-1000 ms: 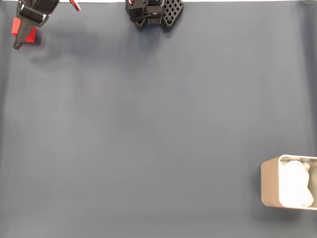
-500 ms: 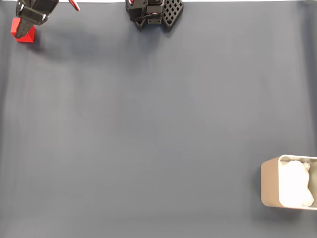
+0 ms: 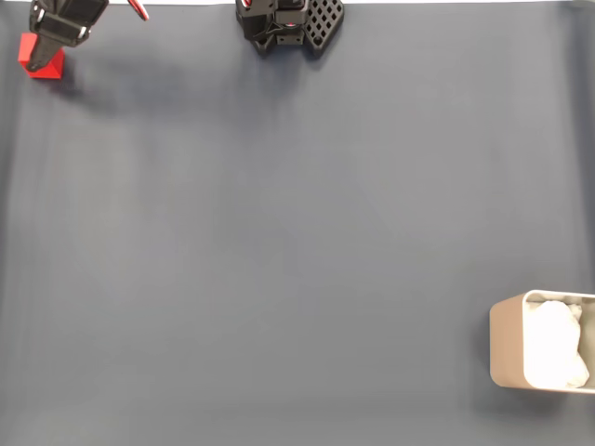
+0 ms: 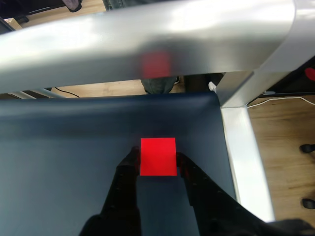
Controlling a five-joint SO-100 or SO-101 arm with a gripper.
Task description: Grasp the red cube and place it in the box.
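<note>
Overall, a dark blue-grey mat (image 3: 297,242) covers the table in the fixed view, with the arm's black base (image 3: 288,23) at the top edge. Next in size, the beige box (image 3: 507,344), white padding inside, sits at the lower right, well apart from everything else. A shiny metal rail (image 4: 147,44) crosses the top of the wrist view, carrying a faint red reflection. At the top left corner of the fixed view, the gripper (image 3: 42,51) is over the red cube (image 3: 46,67). From the wrist, the gripper (image 4: 157,160) has its two black fingers pressed against the red cube (image 4: 157,156) on either side, closed around it on the mat.
</note>
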